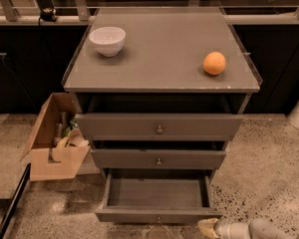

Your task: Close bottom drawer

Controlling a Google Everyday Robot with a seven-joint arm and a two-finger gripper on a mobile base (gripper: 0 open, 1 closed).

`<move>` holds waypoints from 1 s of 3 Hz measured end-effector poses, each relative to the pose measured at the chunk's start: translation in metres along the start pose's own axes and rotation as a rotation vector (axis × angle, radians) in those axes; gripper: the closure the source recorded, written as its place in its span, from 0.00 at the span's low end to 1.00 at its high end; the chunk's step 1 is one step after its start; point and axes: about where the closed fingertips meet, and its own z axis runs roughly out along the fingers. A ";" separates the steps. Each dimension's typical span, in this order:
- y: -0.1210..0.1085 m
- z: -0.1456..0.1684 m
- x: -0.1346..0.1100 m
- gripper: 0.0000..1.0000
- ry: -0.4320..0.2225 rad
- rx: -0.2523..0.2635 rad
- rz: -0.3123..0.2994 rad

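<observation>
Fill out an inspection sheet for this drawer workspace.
Surface: grey cabinet top holding a white bowl at the left and an orange at the right.
Job's things: bottom drawer pulled out, nothing visible inside; middle drawer and top drawer sit further in.
Clutter: open cardboard box with odds and ends on the floor, left of the cabinet.
Gripper: gripper low at the drawer front's right corner.
Cables: nothing seen.
Surroundings: speckled floor, dark cabinets behind.

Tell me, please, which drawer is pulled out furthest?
The bottom drawer, its inside floor exposed; the middle drawer and top drawer show none. The gripper sits by its front right corner.
</observation>
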 end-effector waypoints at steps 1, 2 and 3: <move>-0.012 0.007 -0.013 1.00 0.010 -0.021 -0.056; -0.021 0.015 -0.024 1.00 0.016 -0.043 -0.091; -0.039 0.026 -0.041 1.00 0.021 -0.064 -0.131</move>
